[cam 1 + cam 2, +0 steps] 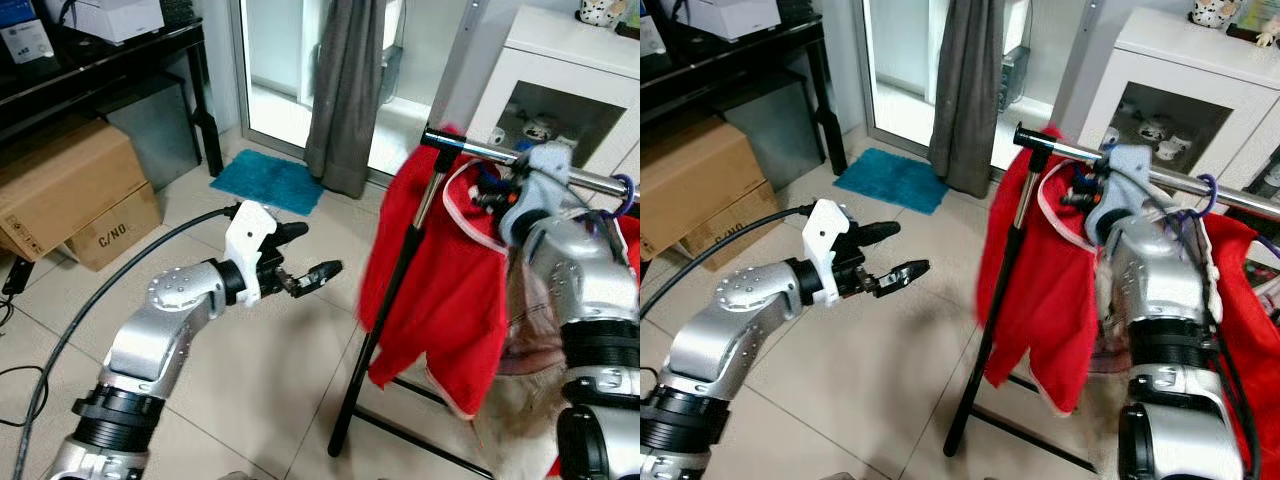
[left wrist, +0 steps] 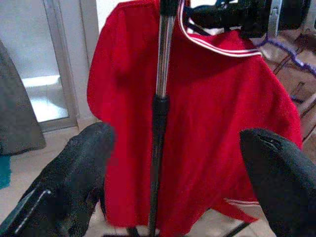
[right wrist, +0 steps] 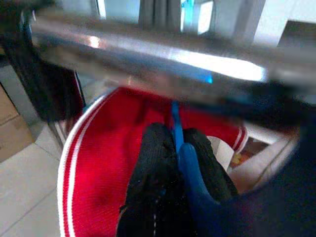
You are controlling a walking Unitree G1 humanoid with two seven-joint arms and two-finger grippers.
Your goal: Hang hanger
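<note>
My right end effector (image 3: 175, 163) is up under the clothes rail (image 3: 148, 54), its fingers pinched together on the blue hanger (image 3: 185, 163) carrying the red shirt (image 1: 440, 290). I judge the hook could miss the rail and the shirt drop if I let go early. My left end effector (image 1: 305, 265) hangs spread apart, empty, beside the rack. The hook itself is blurred; I can't tell whether it sits on the rail
</note>
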